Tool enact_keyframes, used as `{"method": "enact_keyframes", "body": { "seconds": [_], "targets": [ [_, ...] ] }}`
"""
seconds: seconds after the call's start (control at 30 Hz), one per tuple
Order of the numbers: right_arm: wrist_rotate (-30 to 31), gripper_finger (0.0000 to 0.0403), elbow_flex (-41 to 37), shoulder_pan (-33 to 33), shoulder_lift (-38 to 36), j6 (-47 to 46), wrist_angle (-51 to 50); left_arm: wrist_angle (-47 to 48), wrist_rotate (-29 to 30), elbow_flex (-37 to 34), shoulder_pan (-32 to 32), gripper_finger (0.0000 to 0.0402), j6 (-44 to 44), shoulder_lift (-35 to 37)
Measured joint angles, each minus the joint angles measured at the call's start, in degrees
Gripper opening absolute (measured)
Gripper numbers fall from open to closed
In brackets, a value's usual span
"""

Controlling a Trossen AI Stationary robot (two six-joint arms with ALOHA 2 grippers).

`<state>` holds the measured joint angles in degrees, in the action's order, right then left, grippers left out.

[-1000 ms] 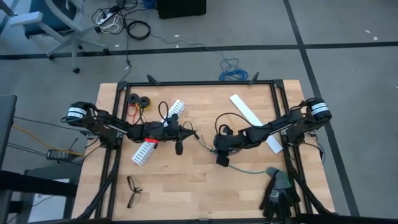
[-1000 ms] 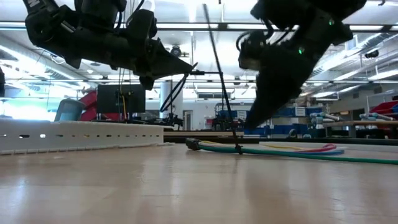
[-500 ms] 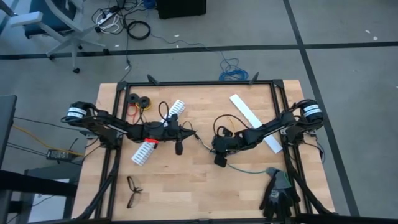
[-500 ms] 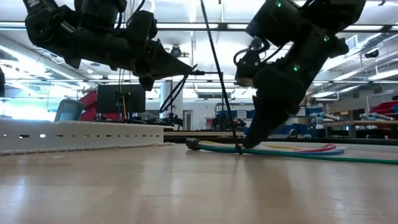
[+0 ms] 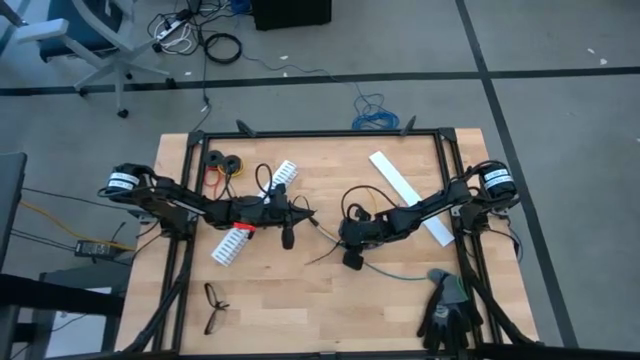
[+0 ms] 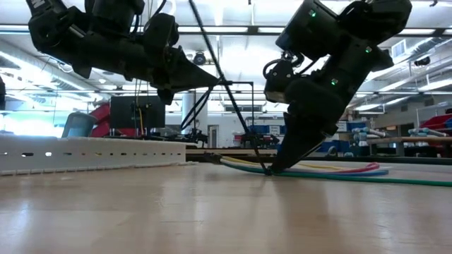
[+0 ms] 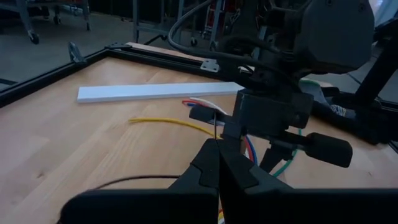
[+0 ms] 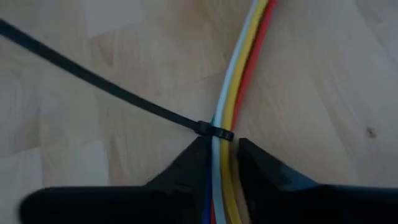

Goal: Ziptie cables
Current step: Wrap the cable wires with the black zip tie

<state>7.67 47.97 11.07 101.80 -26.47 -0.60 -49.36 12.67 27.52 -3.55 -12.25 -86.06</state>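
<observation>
Pale butcher-block wood made up the table (image 5: pixel 300 300) you were working over, and on it the job stood at the cinching step: as I judge it, the ziptie (image 8: pixel 106 87) was already looped round the cables (image 8: pixel 239 74) with its head locked against them, and what remained was to draw the tail tight. Your right arm reached in from the table's right side, and its right gripper (image 8: pixel 217 163) was down at the wood near the middle of the table, fingers narrowly parted and straddling the bundle just beside the ziptie's head; whether the pads were actually pressing the wires I could not tell. Your left arm came in from the left with the left gripper (image 7: pixel 219 163) held above the table, near the right one, fingers (image 7: pixel 205 165) pressed fully together; a thin black line ran up from the bundle towards it in the low view, but that was the ziptie's tail sticking out free towards the front of the table, not held in the gripper. The cables lay flat on the wood in yellow, white, red and blue, running away from the right gripper towards the table's right. Your next move, I'd say, called for the right gripper to pin the bundle steady while the left took the tail and pulled it straight away from the head, without lifting the wires or letting the loop slide along them.
</observation>
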Motion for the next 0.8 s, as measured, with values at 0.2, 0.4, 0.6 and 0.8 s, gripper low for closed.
{"method": "enact_keyframes", "body": {
  "seconds": [0.2,0.4,0.6,0.8],
  "targets": [
    [0.1,0.0013,-0.1,0.0,0.0,3.0,0.7,0.0,0.0,0.0,0.0,0.0,0.0,0.0],
    [2.7,0.0001,-0.3,1.0,-3.2,3.5,-1.1,-6.8,-1.8,-3.1,0.8,0.0,-0.5,0.0],
    [2.9,0.0001,-0.2,1.7,-5.0,6.5,-0.5,-15.1,-3.8,-7.6,1.7,0.0,-5.2,0.0],
    [3.7,0.0001,-0.2,1.1,-5.0,8.6,1.5,-15.5,-7.9,-6.7,1.7,0.0,-9.4,-2.3]
  ]
}}
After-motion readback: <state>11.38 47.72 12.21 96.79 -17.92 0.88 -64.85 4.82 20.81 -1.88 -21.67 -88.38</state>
